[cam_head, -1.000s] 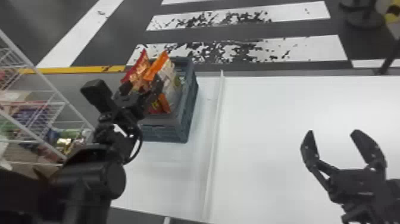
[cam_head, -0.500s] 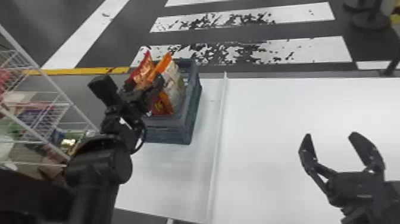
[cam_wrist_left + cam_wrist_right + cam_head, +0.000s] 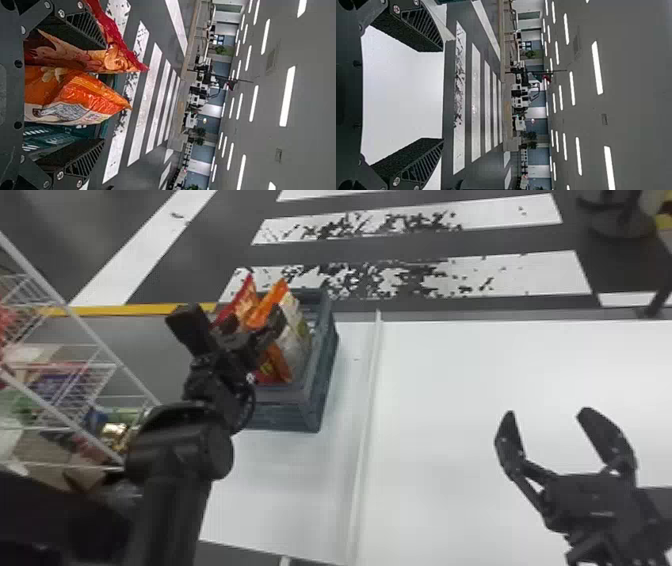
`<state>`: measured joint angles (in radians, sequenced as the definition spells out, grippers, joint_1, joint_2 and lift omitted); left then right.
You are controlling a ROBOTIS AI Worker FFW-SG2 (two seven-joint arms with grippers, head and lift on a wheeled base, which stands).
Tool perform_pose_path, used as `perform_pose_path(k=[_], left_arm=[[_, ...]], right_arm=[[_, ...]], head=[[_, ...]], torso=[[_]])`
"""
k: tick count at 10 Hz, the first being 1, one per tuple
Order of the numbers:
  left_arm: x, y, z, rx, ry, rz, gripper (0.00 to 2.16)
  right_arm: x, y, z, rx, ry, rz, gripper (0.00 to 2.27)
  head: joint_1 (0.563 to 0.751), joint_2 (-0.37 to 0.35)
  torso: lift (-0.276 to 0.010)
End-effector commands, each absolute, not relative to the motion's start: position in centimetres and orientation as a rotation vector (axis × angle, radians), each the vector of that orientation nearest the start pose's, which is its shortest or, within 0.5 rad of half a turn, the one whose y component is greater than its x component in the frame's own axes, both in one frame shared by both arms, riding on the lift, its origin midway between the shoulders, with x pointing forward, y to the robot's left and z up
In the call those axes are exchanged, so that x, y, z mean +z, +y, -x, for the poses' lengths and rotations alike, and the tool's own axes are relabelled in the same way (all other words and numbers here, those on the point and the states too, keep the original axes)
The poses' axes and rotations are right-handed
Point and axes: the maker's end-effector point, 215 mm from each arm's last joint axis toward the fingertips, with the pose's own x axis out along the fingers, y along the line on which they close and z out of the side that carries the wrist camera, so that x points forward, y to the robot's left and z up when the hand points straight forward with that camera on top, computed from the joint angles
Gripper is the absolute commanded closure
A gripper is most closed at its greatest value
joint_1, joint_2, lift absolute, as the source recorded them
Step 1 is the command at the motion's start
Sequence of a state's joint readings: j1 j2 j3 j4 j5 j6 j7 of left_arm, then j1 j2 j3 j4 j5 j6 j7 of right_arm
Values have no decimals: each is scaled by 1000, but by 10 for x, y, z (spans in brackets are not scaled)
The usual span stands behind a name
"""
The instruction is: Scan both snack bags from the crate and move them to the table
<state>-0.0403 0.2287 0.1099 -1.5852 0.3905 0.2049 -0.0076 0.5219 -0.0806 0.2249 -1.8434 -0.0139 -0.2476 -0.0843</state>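
Your left arm point(image 3: 175, 470) comes in at the bottom edge of the head view, near the left, rises to a thick joint, then bends forward to the crate point(image 3: 317, 400). Left tool point(image 3: 230, 322) sits over the crate's left part, fingers point(image 3: 190, 330) set wide, one to each side of the bag tops. In your left wrist view the two bags poke up between those fingers. The red bag lies close by one finger, contact cannot be told; a gap with crate wall in it parts the orange-and-white bag from the other.

Task things: red bag point(image 3: 245, 300) and orange-and-white bag point(image 3: 299, 345), both in the crate, side by side, roughly upright, tops above the rim. Red one is on your left. Crate stands on the bench point(image 3: 480, 365), in its left section near the far edge, left of a raised white strip point(image 3: 367, 410) that runs from near edge to far edge.

Your right arm point(image 3: 595, 530) enters at the bottom right corner of the view. Right tool point(image 3: 548, 413) points forward over the bench's right section, fingers wide apart, nothing between them.

Around you: white wire rack point(image 3: 82, 322) with packs on it beyond the bench's left side; striped floor point(image 3: 200, 265) past the far edge.
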Motion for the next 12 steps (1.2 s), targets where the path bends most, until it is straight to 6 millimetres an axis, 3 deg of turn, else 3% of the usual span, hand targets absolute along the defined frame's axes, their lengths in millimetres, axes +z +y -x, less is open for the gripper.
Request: perform_pose_path(k=[1, 3, 4, 7, 9, 11, 12], left_arm=[[-350, 354, -617, 74, 127, 170, 275], [-355, 357, -623, 78, 139, 173, 373], [-357, 358, -625, 77, 144, 172, 589], [-370, 355, -626, 66, 196, 172, 1949], [-374, 356, -623, 70, 206, 163, 2135], [-375, 347, -613, 62, 196, 150, 2138], [-355, 344, -607, 67, 157, 116, 2138]], right_arm=[[-386, -128, -412, 153, 19, -58, 124], [-387, -127, -413, 155, 23, -57, 124], [-387, -125, -414, 157, 25, -57, 124], [-385, -123, -414, 160, 22, -59, 124], [-387, -120, -412, 163, 25, -64, 124], [-386, -120, -411, 162, 23, -65, 124], [-386, -119, -410, 162, 24, -62, 124]], head=[[695, 238], [695, 239], [695, 239], [695, 241], [695, 242], [695, 245], [695, 244]], torso=[[-87], [-87], [-87], [-87], [-87], [-87], [-87]])
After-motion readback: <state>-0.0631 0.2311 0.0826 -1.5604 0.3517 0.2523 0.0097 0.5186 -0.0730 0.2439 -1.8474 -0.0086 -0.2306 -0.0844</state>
